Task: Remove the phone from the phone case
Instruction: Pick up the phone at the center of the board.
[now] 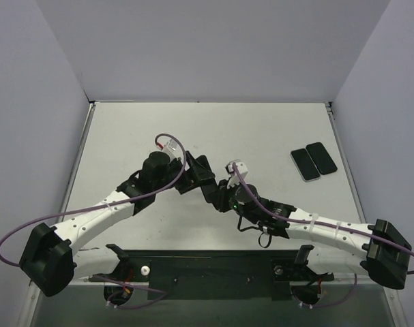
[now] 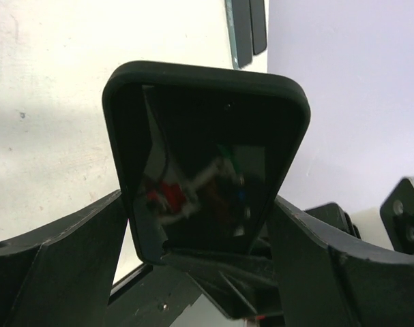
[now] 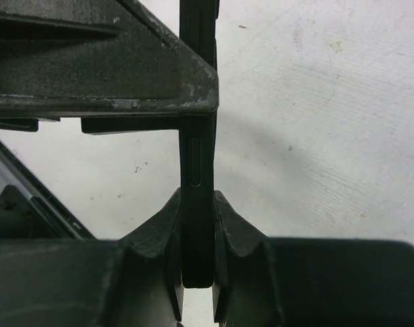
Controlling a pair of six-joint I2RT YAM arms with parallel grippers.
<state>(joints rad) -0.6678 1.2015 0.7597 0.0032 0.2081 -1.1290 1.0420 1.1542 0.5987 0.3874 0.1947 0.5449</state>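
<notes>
A black phone case (image 1: 205,178) with the phone in it is held above the table's middle, between both grippers. In the left wrist view the case (image 2: 207,75) stands upright and the glossy dark phone screen (image 2: 207,170) faces the camera. My left gripper (image 2: 200,228) is shut across the case's width at its lower end, and also shows in the top view (image 1: 193,176). In the right wrist view I see the case (image 3: 196,170) edge-on, with a side button slot. My right gripper (image 3: 196,238) is shut on its thin edge, and also shows in the top view (image 1: 219,192).
Two dark phones (image 1: 314,162) lie side by side on the white table at the back right; they also show in the left wrist view (image 2: 247,27). Grey walls stand behind and to both sides. A left finger (image 3: 97,68) crosses the top of the right wrist view.
</notes>
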